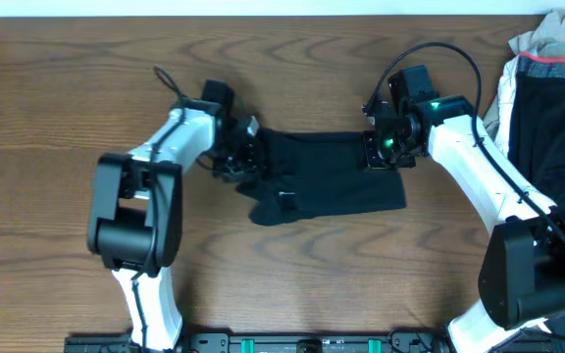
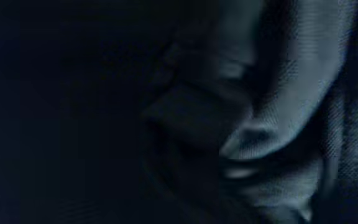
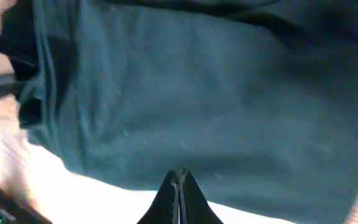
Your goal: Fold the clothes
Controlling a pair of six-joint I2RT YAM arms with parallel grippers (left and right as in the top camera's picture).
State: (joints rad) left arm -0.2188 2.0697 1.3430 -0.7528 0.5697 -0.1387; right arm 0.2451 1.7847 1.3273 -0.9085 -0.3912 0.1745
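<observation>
The black T-shirt (image 1: 327, 176) lies partly folded, in a rough rectangle, in the middle of the wooden table. My left gripper (image 1: 240, 157) is pressed into its left edge. The left wrist view is filled with dark folds of the shirt (image 2: 278, 93), and the fingers are hidden, so I cannot tell their state. My right gripper (image 1: 377, 149) is at the shirt's upper right edge. In the right wrist view its jaws (image 3: 180, 173) are shut, tips above the hem of the shirt (image 3: 185, 93). A small white logo shows near the shirt's left end.
A pile of other clothes (image 1: 547, 88), dark, grey and white with a red band, lies at the table's right edge behind my right arm. Bare wooden table (image 1: 57, 98) surrounds the shirt.
</observation>
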